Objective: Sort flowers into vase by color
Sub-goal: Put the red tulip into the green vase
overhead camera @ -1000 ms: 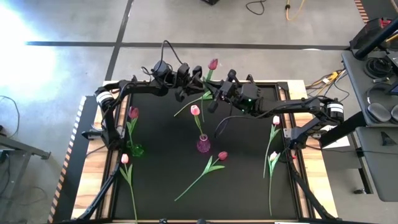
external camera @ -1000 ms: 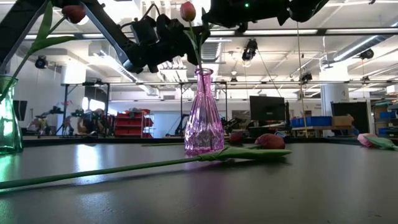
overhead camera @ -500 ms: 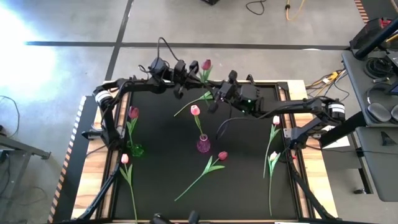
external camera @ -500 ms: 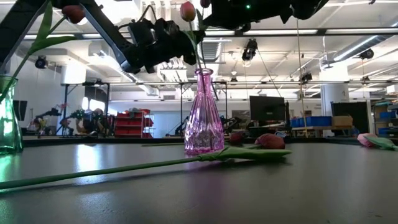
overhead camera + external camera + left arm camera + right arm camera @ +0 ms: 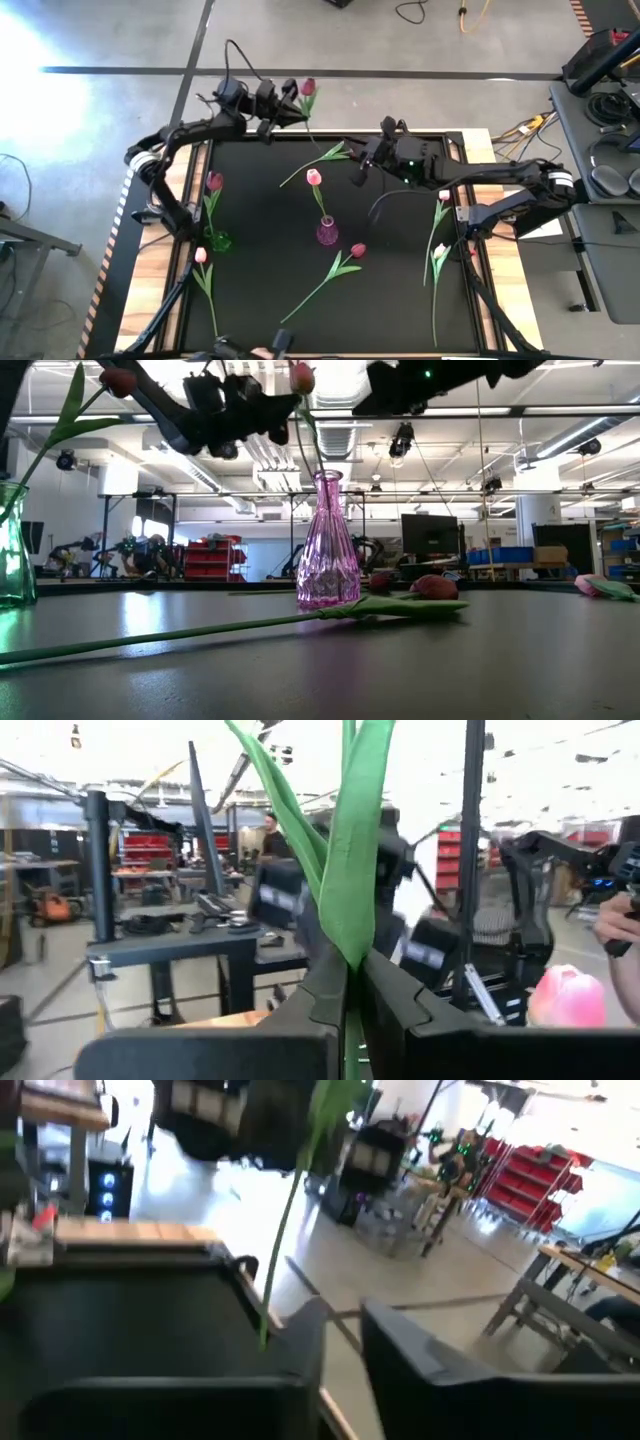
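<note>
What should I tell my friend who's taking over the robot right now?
Left gripper: shut on a dark red tulip, held up past the table's far edge.
Right gripper: near the far edge, holding nothing; its fingers show a small gap.
Done: a pink tulip in the pink vase, a dark red one in the green vase.
Left: place the held tulip, then sort the loose ones: a dark red one by the pink vase, a pink one by the green vase, more at the table's right side.

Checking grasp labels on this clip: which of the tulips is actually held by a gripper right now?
The dark red tulip beyond the table's far edge: the left gripper is shut on its stem. The other tulips lie on the table or stand in vases.
</note>
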Controlling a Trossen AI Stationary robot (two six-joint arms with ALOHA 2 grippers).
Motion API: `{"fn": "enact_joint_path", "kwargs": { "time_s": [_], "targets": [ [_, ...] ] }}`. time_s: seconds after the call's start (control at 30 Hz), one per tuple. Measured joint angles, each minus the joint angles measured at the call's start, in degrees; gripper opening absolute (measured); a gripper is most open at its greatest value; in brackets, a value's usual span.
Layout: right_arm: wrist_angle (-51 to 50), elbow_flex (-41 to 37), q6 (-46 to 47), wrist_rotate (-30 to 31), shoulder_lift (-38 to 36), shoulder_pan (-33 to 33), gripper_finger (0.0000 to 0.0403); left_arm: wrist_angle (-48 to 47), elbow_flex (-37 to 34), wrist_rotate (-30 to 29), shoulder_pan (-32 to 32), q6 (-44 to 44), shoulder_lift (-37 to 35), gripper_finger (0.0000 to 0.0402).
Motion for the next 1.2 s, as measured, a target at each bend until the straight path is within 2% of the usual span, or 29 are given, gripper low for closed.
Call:
{"fn": "enact_joint_path", "kwargs": {
  "time_s": [0.03,0.1,0.27,0.4,0.53,0.7,0.8,0.97,1.2],
  "targets": [
    [0.85,-1.32,-0.27,0.01,-0.23,0.00,0.0025,-2.78,-0.61,0.01,0.15,2.24,-1.40,0.0000],
    [3.43,-3.94,-0.58,0.09,-0.64,0.00,0.0016,-9.63,-2.26,-0.78,0.22,8.46,-4.51,0.0000],
    [8.89,-10.38,-0.27,0.16,-1.69,-0.02,0.0009,-35.79,-5.14,-9.24,0.25,29.73,-14.46,0.0000],
    [12.05,-13.42,0.90,0.17,-2.46,-0.02,0.0009,-53.53,-5.36,-14.73,-0.67,37.44,-22.58,0.0000],
    [14.14,-15.45,1.01,0.16,-2.47,-0.02,0.0009,-67.30,-5.36,-21.46,-1.07,38.59,-30.22,0.0000],
    [17.37,-17.56,1.72,0.13,-2.47,-0.02,0.0009,-72.72,-4.94,-26.16,-1.68,36.49,-39.02,0.0000],
    [17.48,-17.94,1.97,0.11,-2.47,-0.02,0.0009,-80.67,-3.16,-29.46,-1.66,35.33,-43.39,0.0000],
    [17.47,-18.05,2.51,0.02,-2.36,-0.02,0.0009,-94.28,1.01,-40.66,-3.33,33.30,-50.47,0.0000],
    [18.13,-18.05,2.51,-0.02,-2.33,-0.02,0.0009,-107.09,5.86,-41.58,-3.80,28.15,-58.76,0.0000]
  ]
}}
